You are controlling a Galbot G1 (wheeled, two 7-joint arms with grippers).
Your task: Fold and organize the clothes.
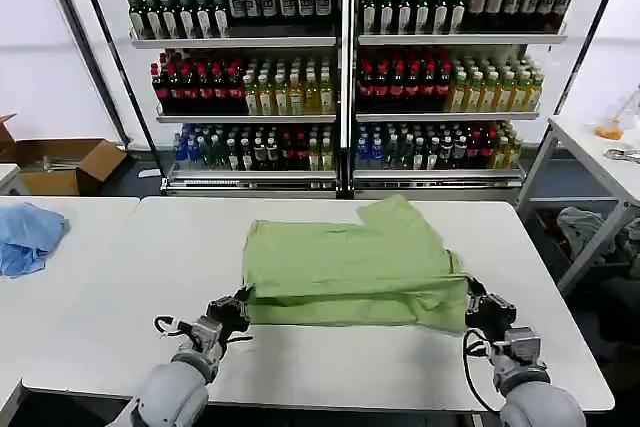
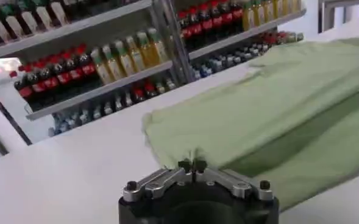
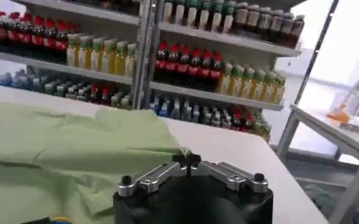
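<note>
The light green shirt [image 1: 355,265] lies folded on the white table [image 1: 130,287], its near edge doubled over. My left gripper [image 1: 240,305] is shut on the shirt's near left corner. In the left wrist view the left gripper [image 2: 192,164] pinches the green fabric [image 2: 270,109] between closed tips. My right gripper [image 1: 476,303] is shut on the near right corner. In the right wrist view the right gripper [image 3: 186,159] holds a fold of the shirt [image 3: 57,152] at the cloth's edge.
A light blue cloth [image 1: 28,235] lies on a side table at the left. Shelves of bottles [image 1: 340,77] stand behind the table. A cardboard box [image 1: 60,165] sits on the floor at left, another table [image 1: 600,162] at right.
</note>
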